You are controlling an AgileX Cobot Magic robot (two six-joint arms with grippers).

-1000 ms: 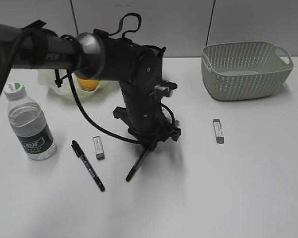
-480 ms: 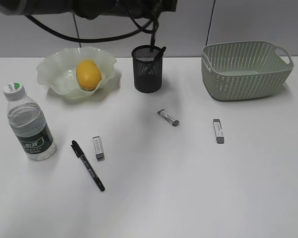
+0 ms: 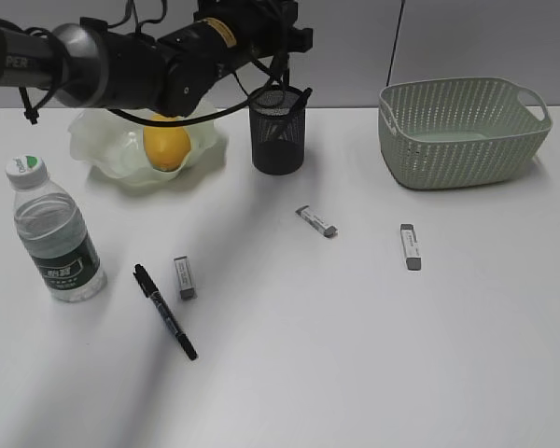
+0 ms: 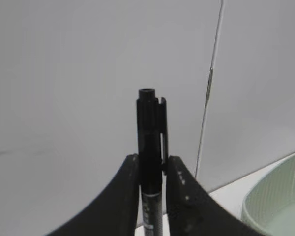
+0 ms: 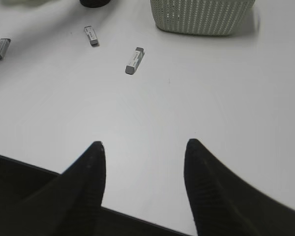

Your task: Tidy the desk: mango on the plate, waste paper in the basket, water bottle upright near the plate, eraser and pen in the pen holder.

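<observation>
White desk (image 3: 373, 355), open front-right.

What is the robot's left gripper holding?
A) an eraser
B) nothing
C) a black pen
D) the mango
C: the left wrist view shows the left gripper shut on a black pen that stands upright between its fingers. The mango lies in the plate.

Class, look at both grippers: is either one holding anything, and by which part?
The left gripper pinches a black pen just below its capped end, over the pen holder. The right gripper is open and holds nothing.
</observation>
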